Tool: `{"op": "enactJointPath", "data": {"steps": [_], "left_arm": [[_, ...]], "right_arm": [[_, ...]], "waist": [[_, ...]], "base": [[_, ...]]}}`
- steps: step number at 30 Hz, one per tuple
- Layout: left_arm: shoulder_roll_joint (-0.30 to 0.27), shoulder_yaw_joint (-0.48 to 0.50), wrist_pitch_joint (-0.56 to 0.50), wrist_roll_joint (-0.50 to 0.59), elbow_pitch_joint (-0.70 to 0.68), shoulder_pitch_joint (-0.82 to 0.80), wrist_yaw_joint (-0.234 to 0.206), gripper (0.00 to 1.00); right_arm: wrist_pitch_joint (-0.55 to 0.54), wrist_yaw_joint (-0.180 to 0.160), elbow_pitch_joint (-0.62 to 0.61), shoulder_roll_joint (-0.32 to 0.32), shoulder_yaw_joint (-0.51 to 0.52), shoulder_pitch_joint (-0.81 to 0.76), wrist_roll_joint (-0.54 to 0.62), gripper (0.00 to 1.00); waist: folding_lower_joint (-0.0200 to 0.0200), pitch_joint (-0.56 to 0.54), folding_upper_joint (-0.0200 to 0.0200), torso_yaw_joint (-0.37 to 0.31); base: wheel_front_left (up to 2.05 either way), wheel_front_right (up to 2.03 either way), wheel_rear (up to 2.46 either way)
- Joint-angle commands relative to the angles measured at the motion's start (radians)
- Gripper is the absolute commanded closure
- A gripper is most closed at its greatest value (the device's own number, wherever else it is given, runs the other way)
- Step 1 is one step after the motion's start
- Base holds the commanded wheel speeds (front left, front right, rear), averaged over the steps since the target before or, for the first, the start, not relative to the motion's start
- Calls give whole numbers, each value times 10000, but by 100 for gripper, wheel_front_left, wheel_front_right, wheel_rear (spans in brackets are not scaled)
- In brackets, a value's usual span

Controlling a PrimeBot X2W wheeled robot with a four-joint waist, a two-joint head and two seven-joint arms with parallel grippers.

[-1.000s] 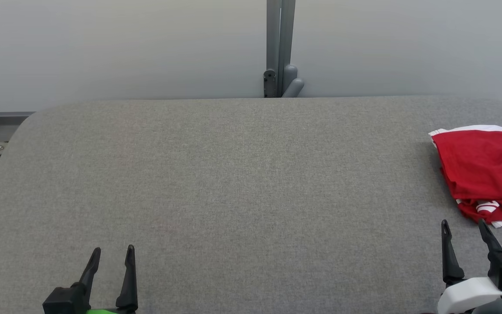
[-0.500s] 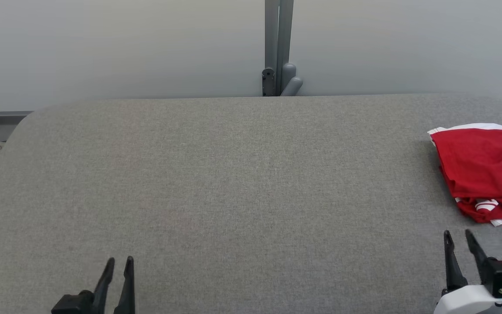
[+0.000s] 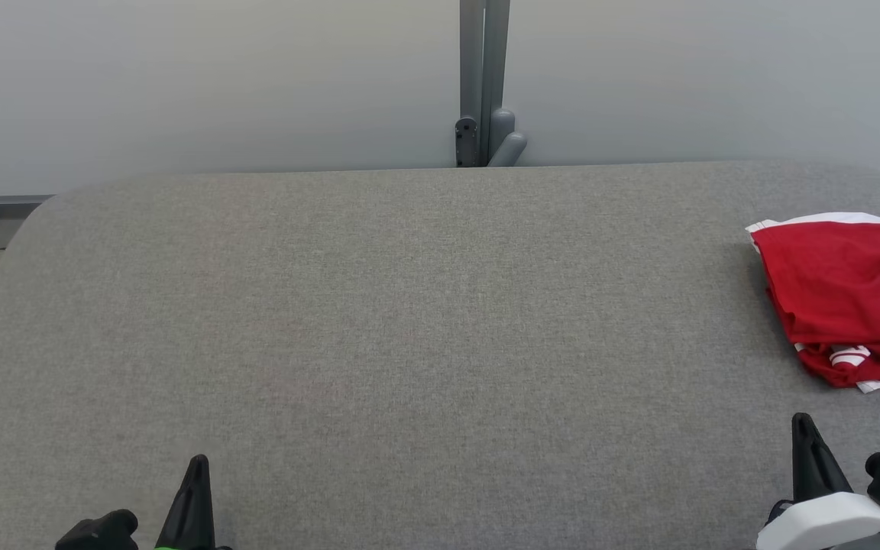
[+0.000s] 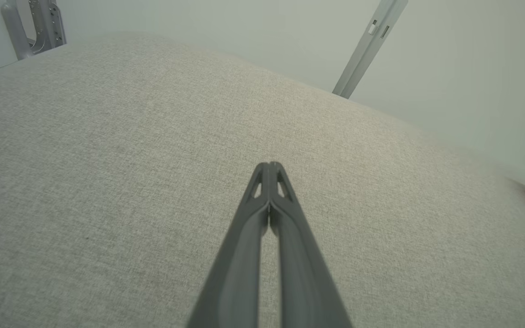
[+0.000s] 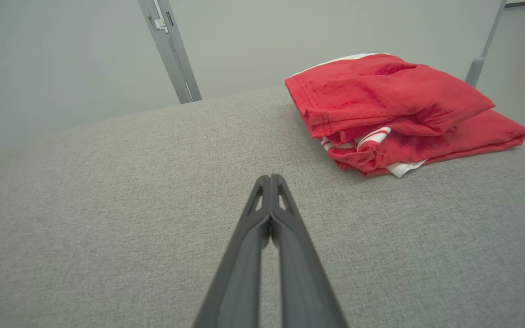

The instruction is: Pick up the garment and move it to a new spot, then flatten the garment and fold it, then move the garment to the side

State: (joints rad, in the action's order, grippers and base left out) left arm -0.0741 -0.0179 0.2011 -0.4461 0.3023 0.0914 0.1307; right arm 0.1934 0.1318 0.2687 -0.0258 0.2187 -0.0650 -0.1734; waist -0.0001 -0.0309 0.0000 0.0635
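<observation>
Red garment bunched at far right of bench, ahead-right of right pincer, well apart from left pincer; both clenched empty, right arm nearer.

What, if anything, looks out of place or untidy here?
The red garment lies bunched and unevenly folded near the table's right end, white trim poking out. The left tool and right tool are shut, clear of it. Nothing looks spilled or damaged.

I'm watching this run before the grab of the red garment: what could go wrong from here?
The right tool is shut; unless it opens, it may only shove the crumpled red-and-white fabric garment. The garment lies near the edge of the grey padded table, so a shove might slide it off.
</observation>
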Motion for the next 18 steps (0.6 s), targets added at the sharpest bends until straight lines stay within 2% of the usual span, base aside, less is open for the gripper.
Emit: {"op": "enactJointPath", "data": {"steps": [1, 18], "left_arm": [[-9, 97, -120, -504, -174, -341, 0, 100], [45, 334, -764, -2962, -277, -731, 0, 100]], "right_arm": [[-112, -2, -200, -104, -44, 301, -631, 100], [-745, -5, -287, -145, -271, 575, -3661, 100]], "waist": [[1, 6, 0, -11], [1, 54, 0, -101]], "base": [[0, 0, 0], [0, 0, 0]]}}
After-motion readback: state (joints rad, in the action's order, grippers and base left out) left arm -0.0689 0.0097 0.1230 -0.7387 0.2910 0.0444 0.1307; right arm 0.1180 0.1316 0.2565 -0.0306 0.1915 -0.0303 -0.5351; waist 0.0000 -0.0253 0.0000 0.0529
